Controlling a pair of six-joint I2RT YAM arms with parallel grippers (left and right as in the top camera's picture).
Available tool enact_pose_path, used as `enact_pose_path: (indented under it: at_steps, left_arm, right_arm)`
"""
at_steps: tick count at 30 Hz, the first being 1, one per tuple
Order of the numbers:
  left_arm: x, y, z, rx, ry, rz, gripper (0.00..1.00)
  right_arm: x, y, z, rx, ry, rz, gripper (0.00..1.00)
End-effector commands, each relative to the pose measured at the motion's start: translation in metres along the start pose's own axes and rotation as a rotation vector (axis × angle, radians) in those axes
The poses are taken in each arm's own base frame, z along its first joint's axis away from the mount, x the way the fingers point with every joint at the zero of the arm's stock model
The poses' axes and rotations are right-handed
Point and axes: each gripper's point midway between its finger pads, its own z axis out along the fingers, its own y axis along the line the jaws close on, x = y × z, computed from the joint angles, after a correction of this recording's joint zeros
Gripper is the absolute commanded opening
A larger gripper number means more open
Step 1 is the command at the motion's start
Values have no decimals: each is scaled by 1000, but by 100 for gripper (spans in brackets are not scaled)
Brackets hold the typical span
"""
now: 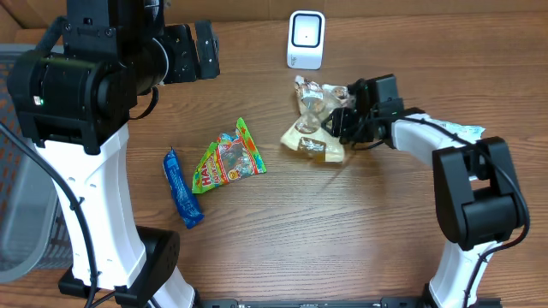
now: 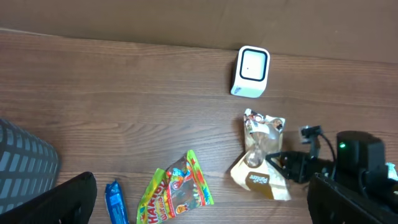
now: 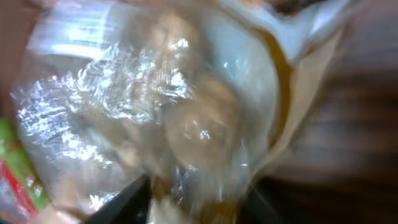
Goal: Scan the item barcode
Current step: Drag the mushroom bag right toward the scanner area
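Observation:
A clear and tan snack bag [image 1: 310,128] lies right of centre on the wooden table [image 1: 360,222], below the white barcode scanner [image 1: 306,38]. My right gripper [image 1: 336,122] is low at the bag's right side with its jaws closing on the wrapper. In the right wrist view the crinkled bag [image 3: 174,106] fills the frame, with film between the dark fingers [image 3: 127,199]. My left gripper [image 1: 205,50] hangs high at the back left, open and holding nothing. Its wrist view shows the scanner [image 2: 252,71], the snack bag [image 2: 261,158] and the right gripper [image 2: 292,167].
A green Haribo bag [image 1: 227,158] and a blue wrapped bar [image 1: 181,188] lie left of centre. A grey basket [image 1: 13,171] stands off the table's left edge. A pale packet [image 1: 467,131] shows behind the right arm.

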Motion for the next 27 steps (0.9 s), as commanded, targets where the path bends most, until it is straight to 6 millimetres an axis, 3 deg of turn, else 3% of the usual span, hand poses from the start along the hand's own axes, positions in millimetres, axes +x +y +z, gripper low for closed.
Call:
enact_pose_path:
  at_steps: [1, 4, 9, 13, 22, 27]
  left_arm:
    - [-1, 0, -1, -3, -6, -1, 100]
    - [-1, 0, -1, -3, -6, -1, 100]
    - [-1, 0, -1, -3, -6, -1, 100]
    - [-1, 0, -1, -3, -6, -1, 100]
    - [-1, 0, -1, -3, -6, -1, 100]
    - [-1, 0, -1, -3, -6, -1, 100]
  right_arm:
    - [42, -31, 21, 120, 98, 31, 20]
    - [46, -32, 20, 120, 116, 40, 4]
    - [37, -34, 0, 78, 143, 57, 4]
    - [21, -35, -32, 93, 126, 5, 4]
    - [3, -60, -115, 497, 82, -192, 4]
    - [6, -66, -131, 615, 101, -231, 4]
